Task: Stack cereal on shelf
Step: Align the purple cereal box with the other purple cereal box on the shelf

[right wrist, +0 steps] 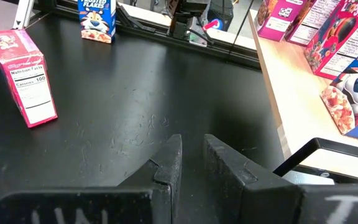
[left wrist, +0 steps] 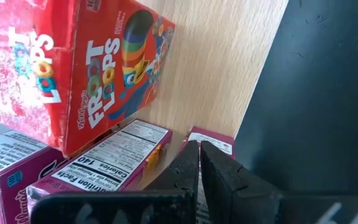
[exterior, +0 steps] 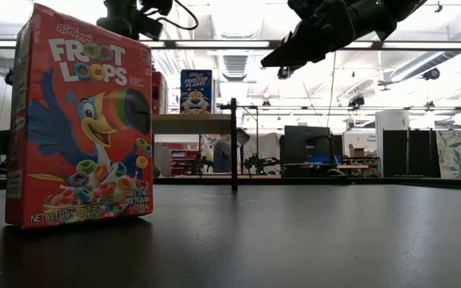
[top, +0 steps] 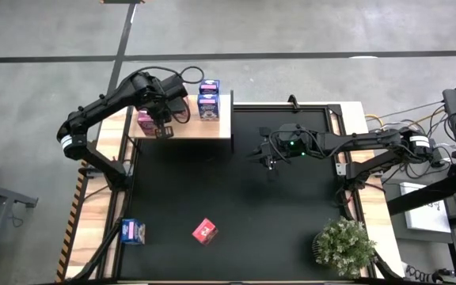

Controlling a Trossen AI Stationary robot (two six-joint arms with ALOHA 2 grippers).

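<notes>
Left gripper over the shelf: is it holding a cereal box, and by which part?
Nothing is held. The left gripper is shut with nothing between its fingers, above the cereal boxes on the shelf.

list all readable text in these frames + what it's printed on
"Kellogg's", "FROOT LOOPS": front of the red cereal box standing on the black mat.
"FROSTED FLAKES": blue box on the shelf.
"FROSTED FLAKES": blue box on the mat.
"Nutrition Facts", "Calories 100": side of the pink box on the mat.
"FROOT LOOPS": red box on the shelf.
"Nutrition Facts", "Calories 140": box beside it.
Finer print: unreadable.
</notes>
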